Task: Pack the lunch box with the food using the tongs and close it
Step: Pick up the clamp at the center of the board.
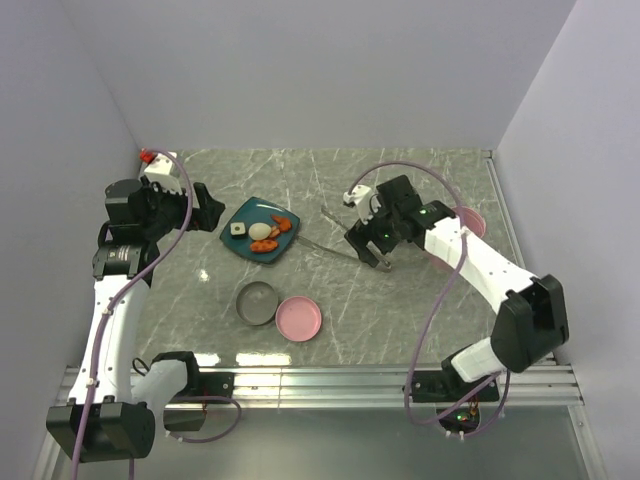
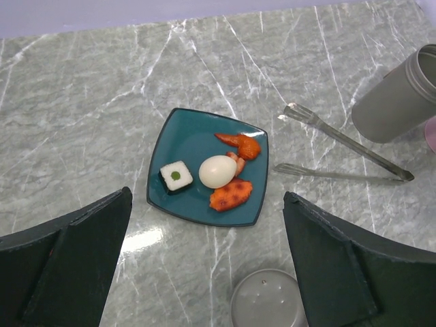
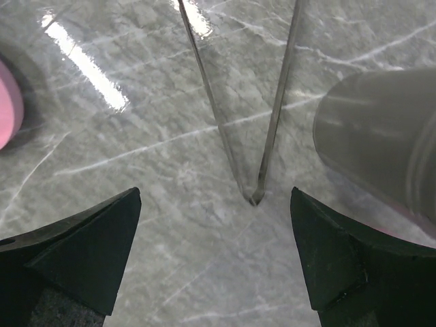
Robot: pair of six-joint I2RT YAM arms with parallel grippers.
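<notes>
The tongs (image 2: 327,129) lie flat on the marble worktop (image 2: 82,102) just right of the teal plate (image 2: 187,143); their 2 arms splay toward the plate and the joined end points away from it. The right claw (image 3: 216,196) is spread wide at that joined end, which lies between its 2 fingers without touching either; it grips nothing. The left claw (image 1: 215,212) is likewise spread and empty, hanging at the plate's left side. The food rests on the plate: 1 white ball (image 2: 217,171) in the middle; orange-red chunks (image 2: 231,194) to its right; 1 dark-and-white piece (image 2: 176,176) with a green centre to its left. A grey round lid (image 1: 257,302) and a pink lid (image 1: 299,318) sit side by side near the plate's near edge; a tall grey cylinder (image 2: 398,95) stands near the tongs' joined end.
</notes>
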